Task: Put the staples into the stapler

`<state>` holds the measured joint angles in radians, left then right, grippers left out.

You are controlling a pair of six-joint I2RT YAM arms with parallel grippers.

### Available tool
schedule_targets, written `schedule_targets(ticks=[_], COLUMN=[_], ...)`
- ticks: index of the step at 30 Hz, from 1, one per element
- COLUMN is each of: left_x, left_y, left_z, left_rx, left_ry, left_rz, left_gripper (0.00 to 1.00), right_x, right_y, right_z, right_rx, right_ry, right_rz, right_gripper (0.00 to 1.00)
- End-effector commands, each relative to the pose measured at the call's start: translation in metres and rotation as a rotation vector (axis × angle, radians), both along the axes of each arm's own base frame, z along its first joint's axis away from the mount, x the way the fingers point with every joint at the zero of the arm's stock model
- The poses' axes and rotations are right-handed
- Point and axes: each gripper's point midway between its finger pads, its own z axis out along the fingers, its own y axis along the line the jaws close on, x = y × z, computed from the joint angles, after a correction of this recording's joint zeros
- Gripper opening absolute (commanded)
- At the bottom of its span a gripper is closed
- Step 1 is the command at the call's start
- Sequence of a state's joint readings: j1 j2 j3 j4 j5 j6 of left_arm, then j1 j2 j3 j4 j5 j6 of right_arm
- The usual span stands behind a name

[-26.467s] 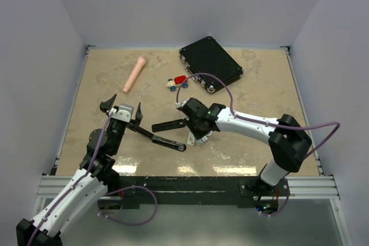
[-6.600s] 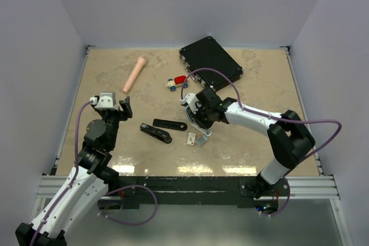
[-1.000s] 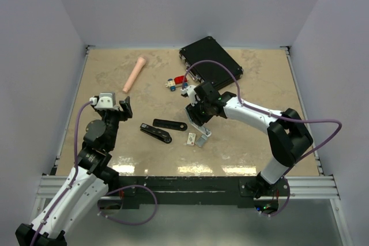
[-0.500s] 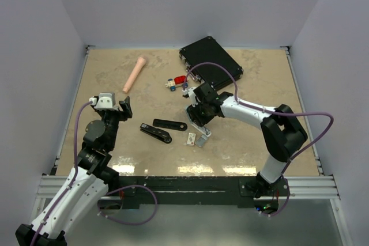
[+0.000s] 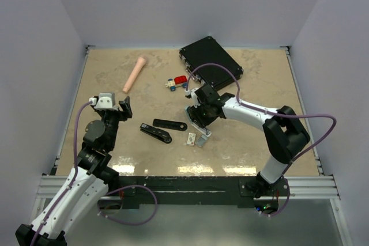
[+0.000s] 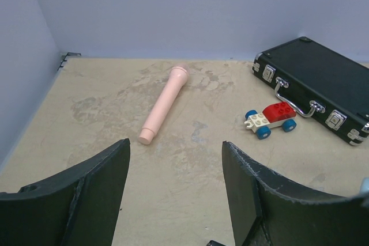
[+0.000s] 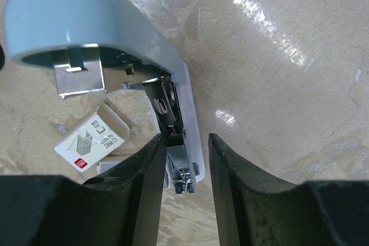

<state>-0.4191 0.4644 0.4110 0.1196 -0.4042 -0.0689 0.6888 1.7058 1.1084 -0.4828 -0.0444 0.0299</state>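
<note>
One stapler (image 7: pixel 86 21) is seen on the mottled beige desk (image 5: pixel 115 79), lying open. Its pale blue-grey rounded plastic cover is tipped back and a silvery metal channel on a white base is exposed. It is placed below the right fingers (image 7: pixel 141 200), just right of one small white cardboard box (image 7: pixel 92 139); touching or not cannot be told. The staples cannot be picked out for sure. The metal in the channel is glary, so a strip in there cannot be confirmed. A grey sliver by the box edge is cut off by a finger.

The right fingers are held a little apart, one on each side of the channel, with nothing clamped. In the top view the stapler is mostly hidden by the right wrist. The left fingers (image 6: pixel 95 200) are spread wide, raised off the desk, nothing between them.

Two black elongated pieces (image 5: pixel 170 124) are laid side by side left of the box, kind unclear. Also counted:
- one smooth pink cylinder (image 6: pixel 164 105)
- one brick toy car (image 6: pixel 270 120), red and white with blue wheels
- one black hard case (image 6: pixel 320 76) with metal latches, its right end cropped
</note>
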Motion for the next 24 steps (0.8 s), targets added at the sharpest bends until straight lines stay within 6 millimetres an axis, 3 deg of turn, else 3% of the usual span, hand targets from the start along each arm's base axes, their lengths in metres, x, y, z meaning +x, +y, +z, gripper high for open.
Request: schedule_targets(ticks=[1, 9, 12, 13, 17, 24], left_x=[0.001, 0.001, 0.002, 0.002, 0.006, 0.018], left_y=[0.0, -0.002, -0.006, -0.01, -0.026, -0.064], left_z=[0.01, 0.009, 0.008, 0.007, 0.003, -0.009], left_rx=[-0.034, -0.034, -0.032, -0.032, -0.036, -0.063], left_ry=[-0.042, -0.042, -0.038, -0.035, -0.016, 0.073], left_rz=[0.001, -0.009, -0.029, -0.051, -0.128, -0.288], left_gripper=[0.7, 0.69, 0.69, 0.7, 0.7, 0.7], right_x=[-0.007, -0.011, -0.011, -0.011, -0.018, -0.029], right_y=[-0.009, -0.016, -0.008, -0.006, -0.004, -0.005], right_z=[0.007, 0.01, 0.026, 0.038, 0.044, 0.029], right_rx=[-0.007, -0.012, 0.059, 0.096, 0.171, 0.209], right_ry=[0.009, 0.017, -0.014, -0.036, -0.057, -0.011], right_rz=[-0.041, -0.092, -0.088, -0.089, -0.126, -0.187], right_gripper=[0.39, 0.39, 0.4, 0.4, 0.43, 0.45])
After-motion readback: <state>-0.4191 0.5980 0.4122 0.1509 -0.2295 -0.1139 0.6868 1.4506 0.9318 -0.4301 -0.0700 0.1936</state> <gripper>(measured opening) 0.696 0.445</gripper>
